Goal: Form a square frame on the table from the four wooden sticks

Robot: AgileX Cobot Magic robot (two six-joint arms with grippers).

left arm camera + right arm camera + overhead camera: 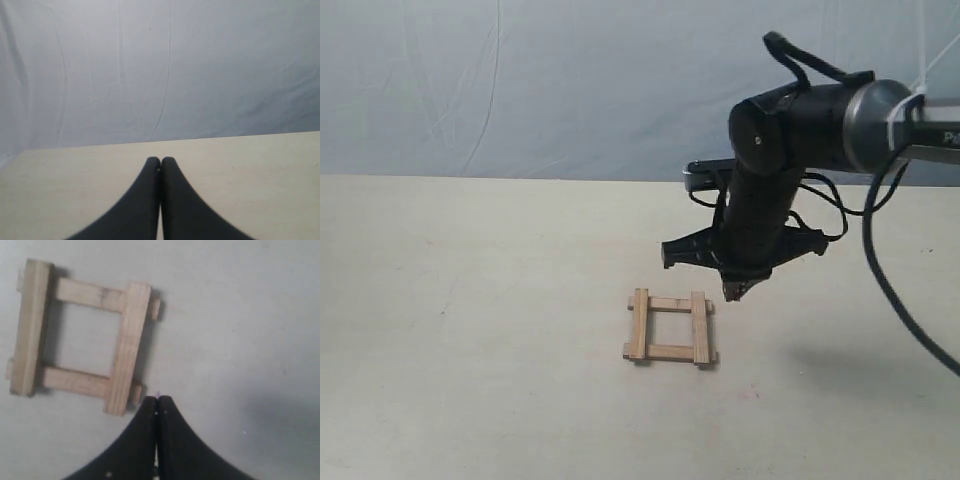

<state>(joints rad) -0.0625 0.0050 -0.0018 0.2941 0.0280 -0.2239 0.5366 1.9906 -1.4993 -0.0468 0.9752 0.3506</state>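
Note:
Four wooden sticks lie as a small square frame (670, 327) on the pale table (470, 350), two strips resting crosswise on top of the other two. The right wrist view shows the same frame (80, 337) from above, corners overlapping. My right gripper (736, 291) hangs well above the table beside the frame's far right corner, shut with nothing in it; its black tips (158, 399) sit clear of the sticks without touching them. My left gripper (160, 160) is shut and empty over bare table, out of the exterior view.
A blue-grey cloth backdrop (570, 80) rises behind the table's far edge. The right arm's black body and cables (790, 170) stand over the table right of the frame. Bare table (275, 170) lies ahead of the left gripper.

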